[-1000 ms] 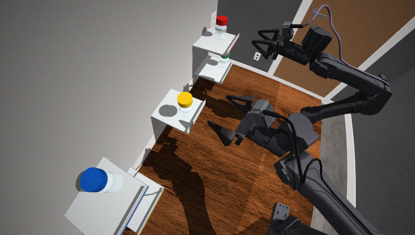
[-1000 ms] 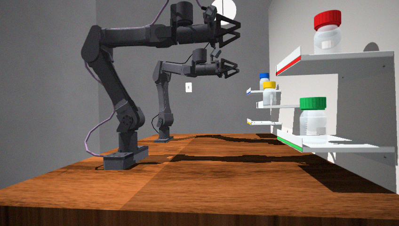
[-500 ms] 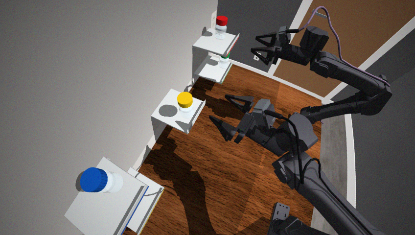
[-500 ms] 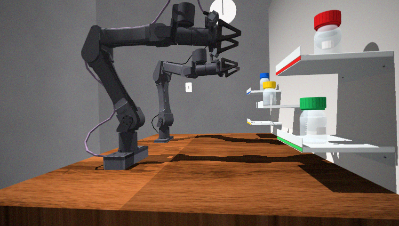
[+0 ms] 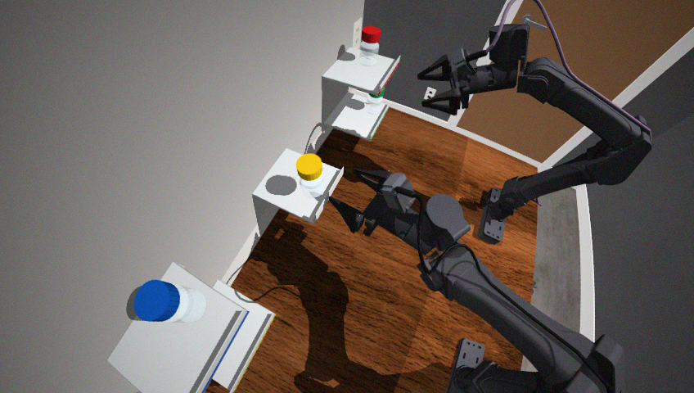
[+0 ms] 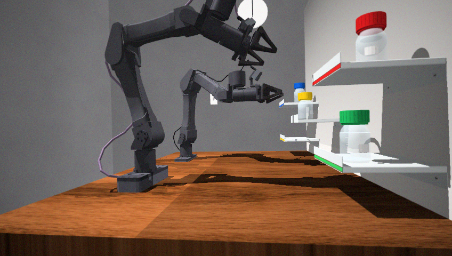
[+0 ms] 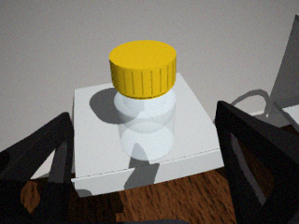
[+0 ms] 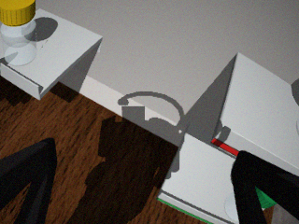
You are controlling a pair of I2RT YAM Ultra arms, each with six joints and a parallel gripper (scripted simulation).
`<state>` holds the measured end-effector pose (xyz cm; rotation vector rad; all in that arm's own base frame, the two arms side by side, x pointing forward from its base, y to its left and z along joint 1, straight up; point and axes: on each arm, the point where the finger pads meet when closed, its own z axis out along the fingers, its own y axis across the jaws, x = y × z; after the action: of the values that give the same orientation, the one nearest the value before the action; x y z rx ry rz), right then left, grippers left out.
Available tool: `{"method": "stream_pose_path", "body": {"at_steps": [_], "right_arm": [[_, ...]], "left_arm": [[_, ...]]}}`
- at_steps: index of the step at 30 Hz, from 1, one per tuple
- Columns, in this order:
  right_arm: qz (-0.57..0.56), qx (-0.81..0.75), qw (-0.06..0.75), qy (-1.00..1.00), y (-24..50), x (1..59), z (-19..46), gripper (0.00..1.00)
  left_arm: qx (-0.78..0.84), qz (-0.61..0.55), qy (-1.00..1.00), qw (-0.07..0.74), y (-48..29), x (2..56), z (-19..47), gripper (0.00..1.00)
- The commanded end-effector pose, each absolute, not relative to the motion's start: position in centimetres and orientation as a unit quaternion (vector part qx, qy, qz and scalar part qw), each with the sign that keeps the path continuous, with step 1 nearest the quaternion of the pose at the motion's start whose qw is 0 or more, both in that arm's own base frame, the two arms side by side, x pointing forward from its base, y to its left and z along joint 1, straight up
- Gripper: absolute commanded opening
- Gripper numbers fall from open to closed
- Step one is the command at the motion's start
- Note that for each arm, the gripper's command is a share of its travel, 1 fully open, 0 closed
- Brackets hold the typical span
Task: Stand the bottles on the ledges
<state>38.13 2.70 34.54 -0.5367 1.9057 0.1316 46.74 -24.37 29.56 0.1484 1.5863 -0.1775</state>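
Note:
A yellow-capped bottle (image 5: 309,173) stands upright on a middle wall ledge (image 5: 292,191) whose front edge looks white. My left gripper (image 5: 345,185) is open and empty, just in front of that ledge, level with the bottle, which fills the left wrist view (image 7: 145,96) between the fingers' tips. A ledge with a yellow strip (image 6: 298,138) hangs lower and is empty. The blue-capped bottle (image 5: 165,301) stands on the blue-strip ledge (image 5: 185,341). The red-capped bottle (image 5: 370,44) stands on the red-strip ledge (image 5: 360,72). The green-capped bottle (image 6: 354,131) stands on the green-strip ledge (image 6: 364,164). My right gripper (image 5: 422,90) is open and empty, high beside the red and green ledges.
All the ledges are fixed to the grey wall along one side of the wooden table (image 5: 389,253). The two arm bases (image 6: 140,179) stand on the table's far side from the wall. A door and skirting lie behind the right arm.

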Motion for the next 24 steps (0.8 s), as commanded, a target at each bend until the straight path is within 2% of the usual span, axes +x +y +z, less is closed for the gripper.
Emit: {"method": "stream_pose_path", "body": {"at_steps": [1, 9, 17, 24], "right_arm": [[0.109, -0.302, 0.486, 0.813, 4.2, 36.5, 33.6, 0.88], [0.202, -0.358, 0.448, 0.794, 5.4, 34.2, 34.2, 0.88], [0.313, -0.369, 0.447, 0.752, 5.7, 32.4, 36.6, 0.88], [0.321, -0.371, 0.468, 0.735, 5.2, 32.6, 38.6, 0.88]], "left_arm": [[0.066, -0.087, 0.692, 0.713, -24.3, 47.5, 30.1, 0.81], [0.07, -0.089, 0.684, 0.721, -24.9, 49.4, 28.5, 0.81], [0.076, -0.083, 0.69, 0.715, -25.3, 51.1, 25.5, 0.81], [0.074, -0.083, 0.693, 0.713, -25.2, 51.2, 25.2, 0.81]]}}
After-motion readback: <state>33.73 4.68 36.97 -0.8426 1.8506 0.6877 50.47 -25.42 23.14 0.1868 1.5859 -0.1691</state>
